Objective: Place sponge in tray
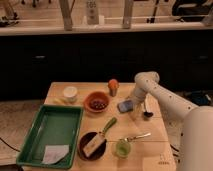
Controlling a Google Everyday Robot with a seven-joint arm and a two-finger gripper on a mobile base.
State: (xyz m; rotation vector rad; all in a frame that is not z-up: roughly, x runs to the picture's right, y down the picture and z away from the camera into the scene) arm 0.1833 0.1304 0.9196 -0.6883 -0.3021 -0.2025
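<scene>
Your gripper (134, 106) hung low over the right side of the table (156, 137), right against the blue-grey sponge (125, 105); you could not tell whether it was clenched or released. The sponge was just right of the orange-brown bowl (96, 102), well apart from the green tray (50, 125) at front left
</scene>
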